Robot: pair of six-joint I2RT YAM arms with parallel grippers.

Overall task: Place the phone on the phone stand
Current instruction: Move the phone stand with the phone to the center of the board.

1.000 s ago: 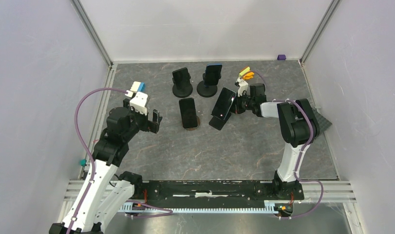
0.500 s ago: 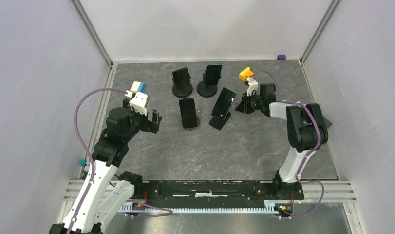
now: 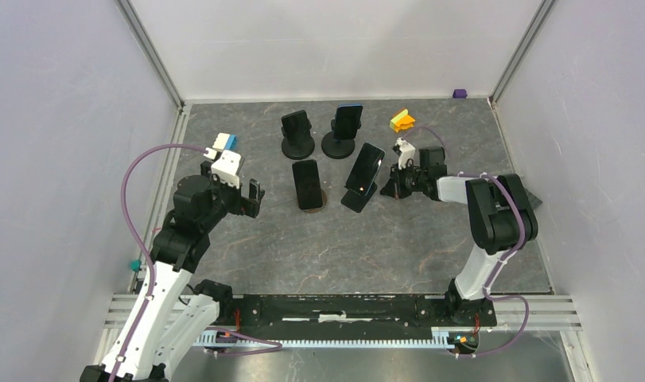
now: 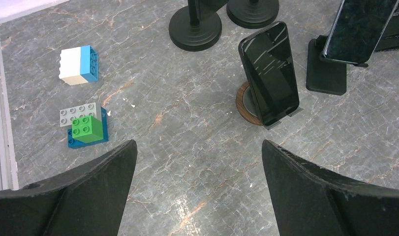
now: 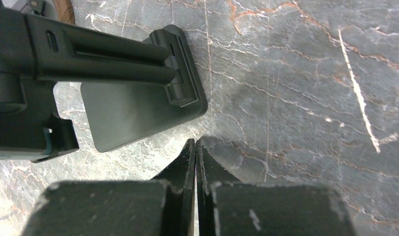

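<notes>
A black phone (image 3: 364, 169) leans on a black folding stand (image 3: 355, 199) in the middle of the table; it also shows at the top right of the left wrist view (image 4: 359, 27). Another black phone (image 3: 307, 183) stands on a round wooden stand (image 4: 246, 101). My right gripper (image 3: 395, 189) is shut and empty, low at the table just right of the folding stand; the right wrist view shows the stand's base plate (image 5: 138, 110) just ahead of my closed fingertips (image 5: 195, 147). My left gripper (image 3: 252, 195) is open and empty, left of the phones.
Two phones on round black stands (image 3: 298, 146) (image 3: 338, 146) stand at the back. Toy-brick stacks lie at the left (image 3: 223, 143), (image 4: 84, 129) and near the right gripper (image 3: 402, 121). A small purple block (image 3: 460, 93) sits at the back wall.
My right gripper has let go of the phone, pulled back to the right and dropped to the table. The phone stays leaning on its stand. The left arm has not moved.
</notes>
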